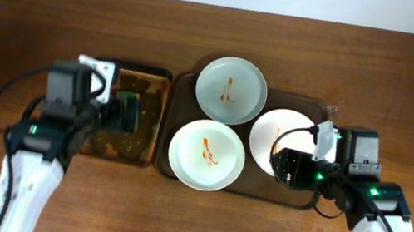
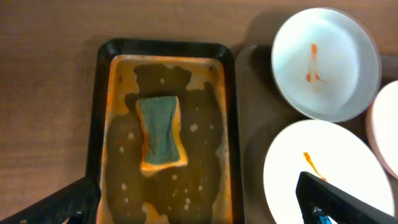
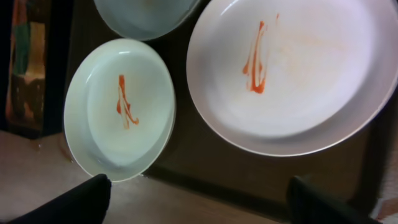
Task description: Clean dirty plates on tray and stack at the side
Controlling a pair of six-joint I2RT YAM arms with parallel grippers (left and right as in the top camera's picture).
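Note:
Three white plates lie on the dark brown tray (image 1: 254, 190), each with an orange-red sauce streak: a back one (image 1: 231, 90), a front-left one (image 1: 206, 155) and a right one (image 1: 272, 127). My right gripper (image 1: 285, 164) is open and empty, hovering over the right plate's near edge. In the right wrist view its fingers (image 3: 196, 202) straddle the tray's front rim (image 3: 205, 162), with the right plate (image 3: 292, 68) and the front-left plate (image 3: 121, 106) beyond. My left gripper (image 1: 128, 113) is open and empty above the small black tray.
The narrow black tray (image 2: 99, 124) holds amber liquid and a green-yellow sponge (image 2: 160, 132), just ahead of my left fingers (image 2: 199, 208). It lies against the brown tray's left side. Bare wood tabletop (image 1: 197, 224) surrounds both trays.

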